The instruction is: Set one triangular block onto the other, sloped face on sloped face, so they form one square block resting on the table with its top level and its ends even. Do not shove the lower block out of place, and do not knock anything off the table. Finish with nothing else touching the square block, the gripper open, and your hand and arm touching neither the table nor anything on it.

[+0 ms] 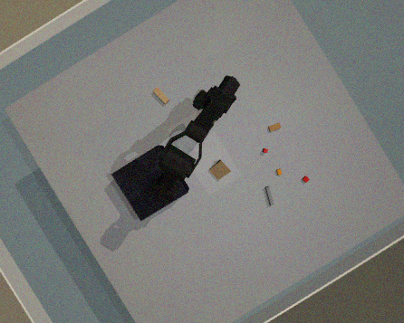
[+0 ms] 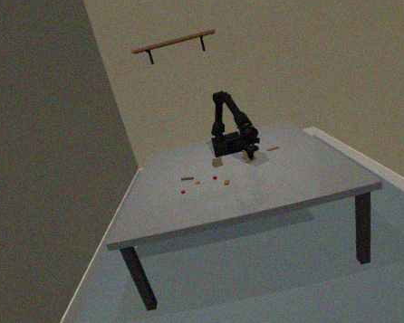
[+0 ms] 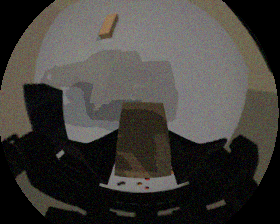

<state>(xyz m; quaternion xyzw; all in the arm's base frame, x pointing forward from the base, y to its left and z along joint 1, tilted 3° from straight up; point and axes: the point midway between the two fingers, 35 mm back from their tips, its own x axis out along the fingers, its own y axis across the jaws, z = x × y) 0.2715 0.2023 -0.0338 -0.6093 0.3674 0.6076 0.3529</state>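
A brown block (image 1: 220,170) sits beside the arm (image 1: 208,115).

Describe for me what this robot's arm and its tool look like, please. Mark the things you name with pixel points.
The arm (image 1: 206,119) (image 2: 218,113) is black all over, with slim straight links between chunky, rounded joints. It rises from a boxy black base (image 1: 136,199) (image 2: 218,151). The tool (image 3: 143,130) is black too, with two fingers and a few small pale marks on its dark body. I can't make out any lettering or cables.
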